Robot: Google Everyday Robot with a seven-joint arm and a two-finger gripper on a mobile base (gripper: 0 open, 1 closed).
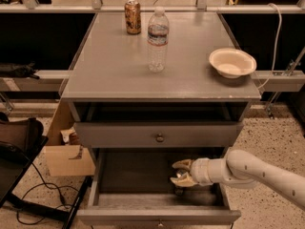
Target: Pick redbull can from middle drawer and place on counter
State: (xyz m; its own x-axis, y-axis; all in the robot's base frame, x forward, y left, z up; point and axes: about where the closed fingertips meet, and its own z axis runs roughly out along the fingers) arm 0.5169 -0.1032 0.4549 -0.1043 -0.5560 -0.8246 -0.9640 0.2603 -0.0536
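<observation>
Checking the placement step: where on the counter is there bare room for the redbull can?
The counter is bare front-left, left of the water bottle and before the brown can. The bowl crowds the right. The gripper is in the open drawer.

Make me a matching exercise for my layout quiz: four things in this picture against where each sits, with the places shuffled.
Things:
1. brown-orange can
2. water bottle
3. bowl
4. gripper

Places:
A. right side of the counter
B. inside the open drawer
C. back of the counter, left of centre
D. middle of the counter

Pairs: 1-C, 2-D, 3-A, 4-B.
</observation>
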